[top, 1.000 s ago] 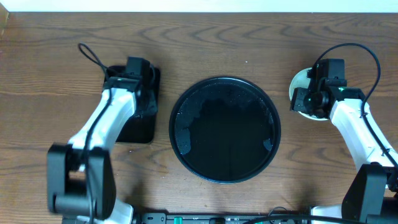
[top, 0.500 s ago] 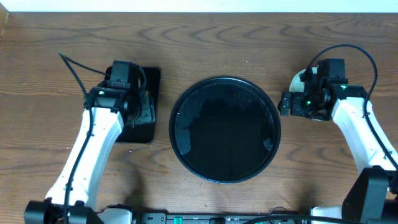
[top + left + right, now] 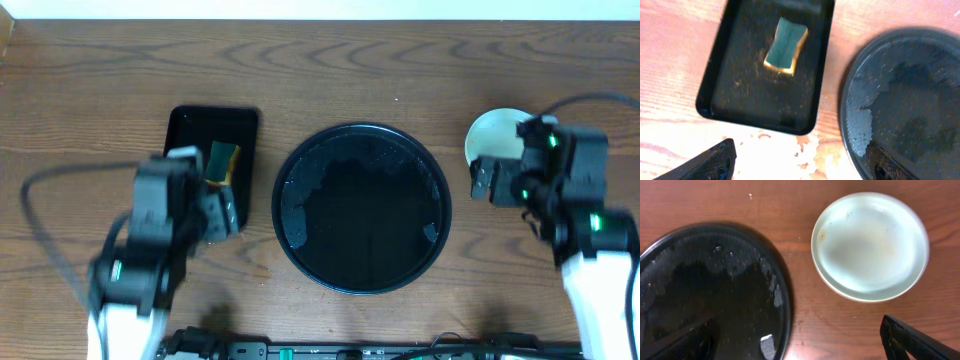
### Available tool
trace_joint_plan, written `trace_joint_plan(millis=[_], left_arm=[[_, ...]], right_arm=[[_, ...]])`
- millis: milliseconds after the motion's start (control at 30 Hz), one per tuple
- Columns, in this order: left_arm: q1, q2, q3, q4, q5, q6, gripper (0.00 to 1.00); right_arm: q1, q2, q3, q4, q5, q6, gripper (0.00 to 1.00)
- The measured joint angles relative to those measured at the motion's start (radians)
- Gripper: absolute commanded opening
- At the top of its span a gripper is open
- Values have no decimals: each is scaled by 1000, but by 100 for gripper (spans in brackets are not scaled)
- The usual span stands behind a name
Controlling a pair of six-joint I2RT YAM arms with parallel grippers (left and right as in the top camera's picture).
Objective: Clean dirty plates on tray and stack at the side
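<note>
Wooden table [image 3: 100,80] | plates [image 3: 870,245] stacked near tray [image 3: 362,208] | left gripper [image 3: 800,165] wide, empty | right gripper [image 3: 795,342] wide, empty

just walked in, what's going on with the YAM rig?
Looks near the end of a plate-cleaning run. The round tray holds no plates, only wet patches. The plates sit stacked beside it on the right arm's side, and the top one looks mostly clean. The sponge lies in the small rectangular tray. Left tool and right tool are both open, holding nothing.
</note>
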Motion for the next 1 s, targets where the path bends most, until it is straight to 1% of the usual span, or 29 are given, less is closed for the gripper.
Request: trace_joint_plan(millis=[167, 333, 633, 1000], left_arm=[[0, -277, -89, 5, 0, -1, 84], [0, -395, -93, 3, 0, -1, 84], [0, -419, -93, 3, 0, -1, 85], [0, -420, -93, 3, 0, -1, 85]], right_arm=[[0, -216, -118, 14, 22, -1, 99], [0, -309, -149, -59, 34, -3, 99], [0, -314, -151, -178, 37, -4, 99], [0, -314, -151, -190, 37, -4, 99]])
